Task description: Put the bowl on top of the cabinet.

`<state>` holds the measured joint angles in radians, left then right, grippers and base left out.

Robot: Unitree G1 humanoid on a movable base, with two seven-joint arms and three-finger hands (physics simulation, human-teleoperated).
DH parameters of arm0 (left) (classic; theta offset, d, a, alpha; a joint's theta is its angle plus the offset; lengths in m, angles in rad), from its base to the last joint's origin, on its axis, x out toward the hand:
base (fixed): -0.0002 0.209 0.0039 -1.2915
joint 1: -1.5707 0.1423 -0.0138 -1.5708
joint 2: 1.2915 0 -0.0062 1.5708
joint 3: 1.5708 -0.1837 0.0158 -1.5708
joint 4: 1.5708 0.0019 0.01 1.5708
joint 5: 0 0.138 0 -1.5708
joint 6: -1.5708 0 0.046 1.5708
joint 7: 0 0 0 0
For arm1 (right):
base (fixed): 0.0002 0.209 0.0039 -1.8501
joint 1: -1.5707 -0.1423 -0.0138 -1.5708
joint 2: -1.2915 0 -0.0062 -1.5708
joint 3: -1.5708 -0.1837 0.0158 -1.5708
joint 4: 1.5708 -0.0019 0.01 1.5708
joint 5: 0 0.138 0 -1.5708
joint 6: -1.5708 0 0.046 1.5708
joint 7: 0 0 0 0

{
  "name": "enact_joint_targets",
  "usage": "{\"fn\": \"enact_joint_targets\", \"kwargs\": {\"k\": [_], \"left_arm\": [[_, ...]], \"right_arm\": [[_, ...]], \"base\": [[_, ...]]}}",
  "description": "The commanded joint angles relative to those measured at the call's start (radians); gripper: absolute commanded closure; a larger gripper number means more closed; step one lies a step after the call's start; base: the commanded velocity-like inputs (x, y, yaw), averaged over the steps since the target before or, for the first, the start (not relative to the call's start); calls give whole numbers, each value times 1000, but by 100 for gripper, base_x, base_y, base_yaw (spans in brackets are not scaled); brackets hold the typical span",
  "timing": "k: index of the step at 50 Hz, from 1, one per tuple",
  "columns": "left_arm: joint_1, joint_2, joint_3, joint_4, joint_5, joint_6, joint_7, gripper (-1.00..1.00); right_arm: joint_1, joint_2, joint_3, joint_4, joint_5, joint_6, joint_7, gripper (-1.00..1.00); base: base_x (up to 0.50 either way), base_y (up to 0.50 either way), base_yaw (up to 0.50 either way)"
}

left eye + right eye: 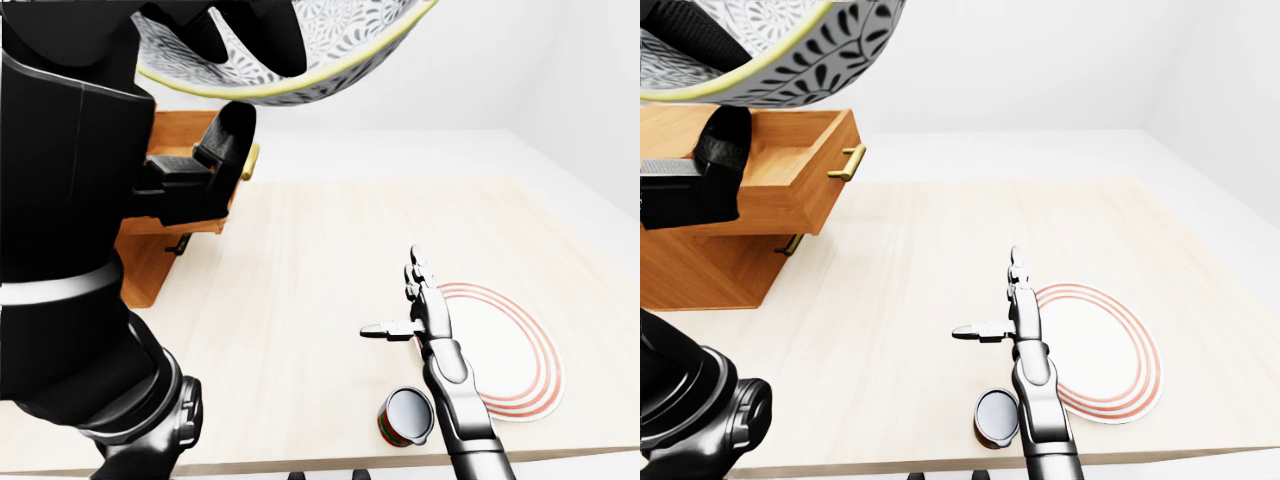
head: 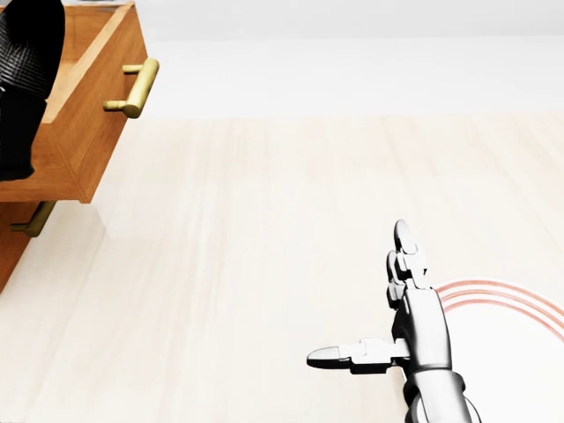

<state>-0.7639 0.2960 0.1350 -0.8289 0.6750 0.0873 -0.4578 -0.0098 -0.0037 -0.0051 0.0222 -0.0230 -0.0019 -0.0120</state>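
Closest thing to my face is the bowl (image 1: 810, 60). It's way up in the top left corner of both eye views, tipped over on an angle so I see the leafy grey pattern on its inside and the yellowish rim. My left hand (image 1: 100, 160) is clamped on it, fingers hooked over the rim into the inside and the thumb tucked up underneath. It's so high that the head view misses it completely and only catches a black bit of my arm at the top left. So the bowl is up in the air above the open drawer, not resting on anything. Down at the near edge of the desk (image 2: 264, 247) there's a little red and green cup (image 1: 407, 416) right next to my right forearm. My right hand (image 2: 421, 330) is over the desk with its fingers straight and close together, thumb poking out to the left, holding nothing. Just to the right of it is a white plate (image 1: 500, 345) with red rings. Further off on the left is the wooden cabinet (image 1: 710, 270). Its top drawer (image 1: 790, 205) is pulled out with a brass handle (image 1: 847, 163) on it. I can't see the cabinet's top, my hand and the bowl are in the way.
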Motion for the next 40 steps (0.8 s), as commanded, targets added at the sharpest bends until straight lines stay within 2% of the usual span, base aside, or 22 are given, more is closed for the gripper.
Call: {"fn": "enact_joint_targets", "kwargs": {"k": [1, 6, 10, 11, 17, 20, 22, 26, 32, 33, 34, 35, 36, 39, 40], "left_arm": [[-119, 231, 130, 150, -190, 0, 116, 98], [-154, 327, 162, 249, -253, 0, 161, 98], [-159, 375, 174, 296, -285, 0, 188, 98], [-163, 400, 189, 328, -296, 0, 198, 98], [-125, 495, 231, 468, -350, 0, 267, 98], [-119, 510, 232, 489, -359, 0, 280, 98], [-134, 549, 238, 576, -355, 0, 311, 98], [-150, 584, 231, 688, -359, 0, 349, 98], [-152, 601, 228, 778, -356, 0, 387, 98], [-171, 617, 218, 874, -337, -44, 415, 98], [-173, 621, 216, 902, -332, -61, 424, 98], [-174, 622, 215, 905, -331, -62, 425, 98], [-201, 637, 210, 979, -326, -90, 442, 98], [-223, 648, 195, 1071, -310, -132, 470, 98], [-229, 651, 188, 1118, -298, -159, 485, 98]], "right_arm": [[3, 0, 1, -9, 0, 4, 0, -100], [3, 1, 4, -7, -3, 2, 0, -100], [4, 2, 5, -8, -4, 2, 0, -100], [4, 2, 5, -9, -4, 2, 0, -100], [5, 2, 6, -12, -5, 5, 0, -100], [7, 2, 6, -16, -5, 6, 0, -100], [5, 3, 7, -8, -6, 1, 0, -100], [11, 2, 6, -23, -4, 8, 1, -100], [17, 2, 7, -33, -6, 11, 1, -100], [18, 1, 5, -33, -3, 9, 2, -100], [18, 1, 4, -32, -3, 9, 3, -100], [18, 1, 4, -32, -3, 9, 3, -100], [17, 1, 4, -28, -4, 7, 2, -100], [16, 2, 6, -23, -6, 3, 2, -100], [16, 2, 6, -22, -7, 3, 2, -100]], "base": [[0, 0, 0], [0, 0, 0], [0, 0, 0], [0, 0, 0], [0, 0, 0], [0, 0, 0], [0, 0, 0], [0, 0, 0], [0, 0, 0], [0, 0, 0], [0, 0, 0], [0, 0, 0], [0, 0, 0], [0, 0, 0], [0, 0, 0]]}}
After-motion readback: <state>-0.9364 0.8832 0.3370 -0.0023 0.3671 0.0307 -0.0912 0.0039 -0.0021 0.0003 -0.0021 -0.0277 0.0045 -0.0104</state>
